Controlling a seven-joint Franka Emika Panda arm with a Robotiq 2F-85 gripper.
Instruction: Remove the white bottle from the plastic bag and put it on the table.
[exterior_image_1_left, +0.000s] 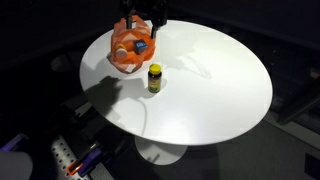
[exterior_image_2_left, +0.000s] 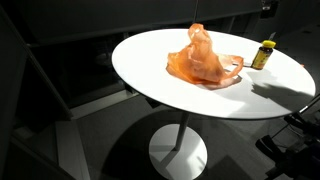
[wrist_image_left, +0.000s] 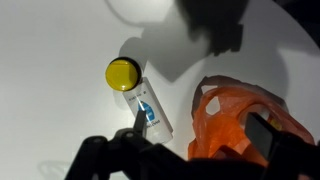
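The bottle (exterior_image_1_left: 154, 78) has a yellow cap and a white label. It stands upright on the round white table (exterior_image_1_left: 210, 90), beside the orange plastic bag (exterior_image_1_left: 128, 50), outside it. Both also show in an exterior view: bottle (exterior_image_2_left: 263, 55), bag (exterior_image_2_left: 203, 62). My gripper (exterior_image_1_left: 138, 20) hangs above the table between the bottle and the bag. In the wrist view my gripper (wrist_image_left: 205, 135) is open and empty, with one finger by the bottle (wrist_image_left: 140, 95) and the other over the bag (wrist_image_left: 235, 115). Something small and blue (exterior_image_1_left: 141, 44) shows at the bag's mouth.
The table stands on a white pedestal (exterior_image_2_left: 180, 150) in a dark room. Its rim runs close behind the bag. Cluttered equipment (exterior_image_1_left: 65, 158) sits low beside the table.
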